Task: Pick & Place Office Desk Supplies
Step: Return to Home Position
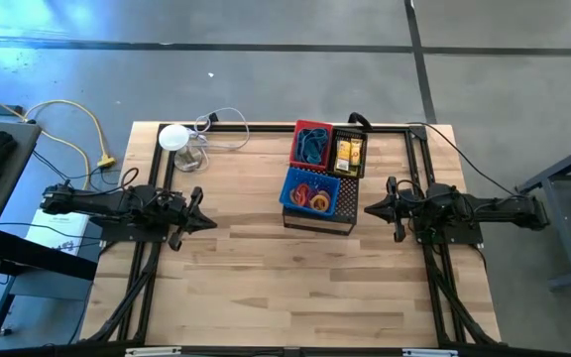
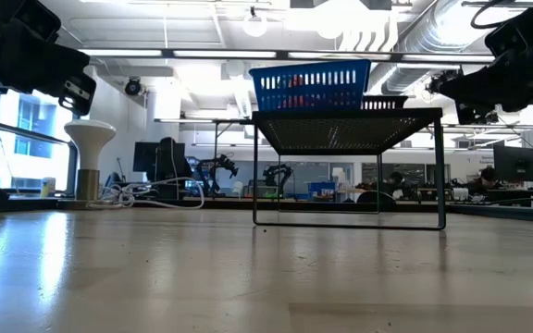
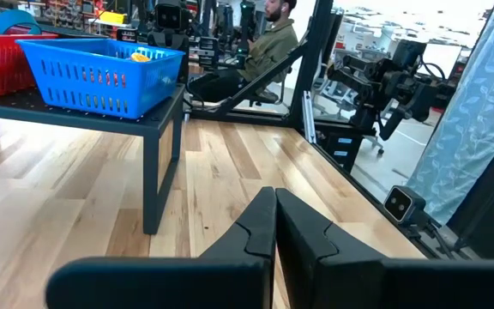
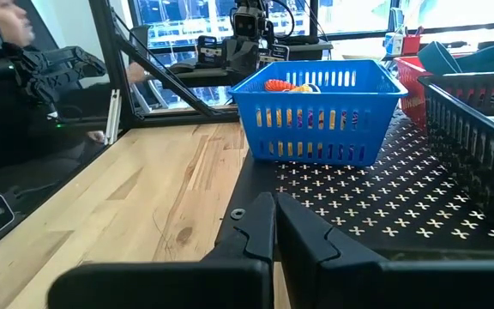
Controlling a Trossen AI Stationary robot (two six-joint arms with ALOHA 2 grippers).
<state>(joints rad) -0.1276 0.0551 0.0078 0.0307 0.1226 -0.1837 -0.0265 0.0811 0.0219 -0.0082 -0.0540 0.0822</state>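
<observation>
No readable text (labels too small).

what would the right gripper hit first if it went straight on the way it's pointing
probably the blue basket on the black shelf; the right gripper points at its near wall, though it might catch the shelf edge first

Shelf (image 1: pixel 317 222) stood right of centre on the table (image 1: pixel 266 288), toward the back. On it: front basket (image 1: pixel 287 188) holding loops (image 1: pixel 309 195), rear-left basket (image 1: pixel 296 145) and rear-right basket (image 1: pixel 364 155) side by side behind. Corded round object (image 1: pixel 173 137) sat back-left. Left hand (image 1: pixel 208 221) and right hand (image 1: pixel 369 209) flanked the shelf.
</observation>
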